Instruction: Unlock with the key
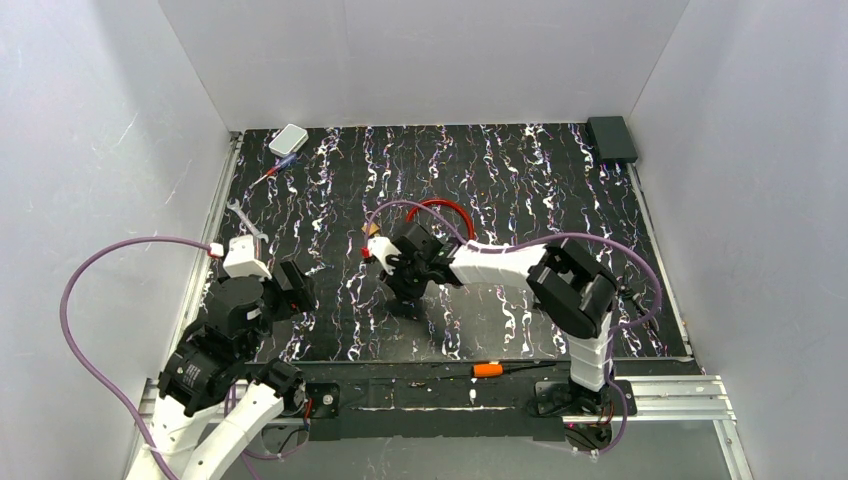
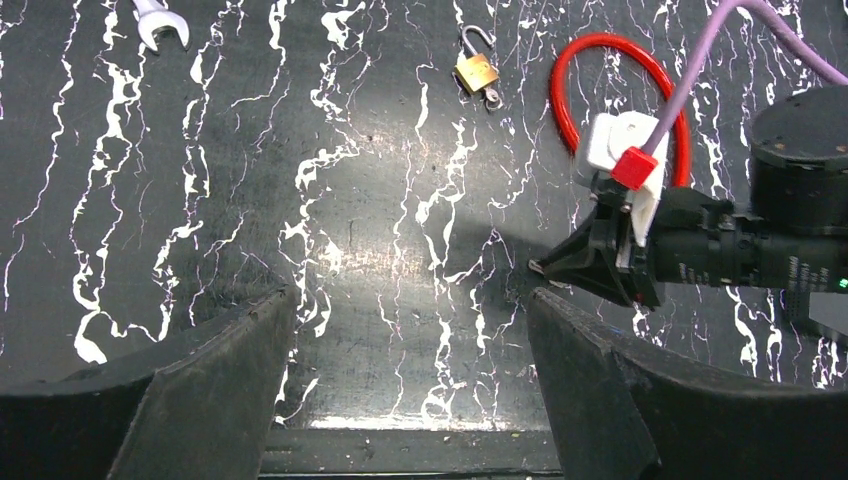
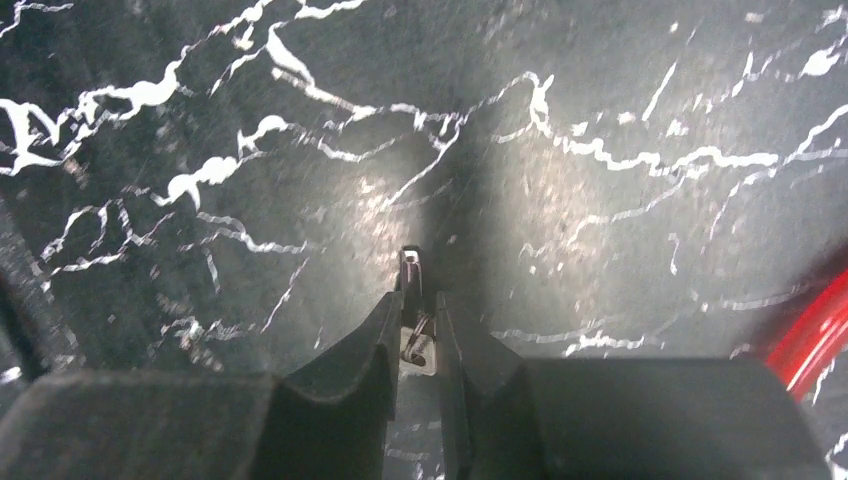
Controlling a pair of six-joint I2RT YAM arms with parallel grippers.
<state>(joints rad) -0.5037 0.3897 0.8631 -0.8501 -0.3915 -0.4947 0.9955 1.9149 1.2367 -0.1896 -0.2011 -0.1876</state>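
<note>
The right gripper [image 3: 417, 300] is pinched onto the key [image 3: 411, 268]. Its two black fingers [image 3: 375, 345] sit nearly together, with the small silvery head caught between them and the thin blade poking out past their tips toward the marbled black mat [image 3: 620, 230]. I cannot tell whether the blade's tip meets the mat.

In the top view the key and this gripper lie near the brass padlock [image 2: 477, 72], a little closer to the arm bases than the lock and apart from it. The padlock lies flat on the mat with its shackle swung open.

The red ring [image 2: 573, 95] lies just beside the padlock on its right, and the right arm's purple cable [image 2: 700, 65] crosses over the ring.

The left gripper [image 2: 410, 300] sits to the left of the padlock and closer to the bases. Its jaws are spread wide over bare mat and grip nothing.

The silver wrench [image 2: 160, 25] lies well to the left of the padlock. The orange-handled tool [image 1: 487, 370] lies well apart from the padlock on the black strip along the table's near edge.

Beyond the padlock, a white box [image 1: 288, 139] sits at the far left corner and a black box [image 1: 611, 138] at the far right corner.
</note>
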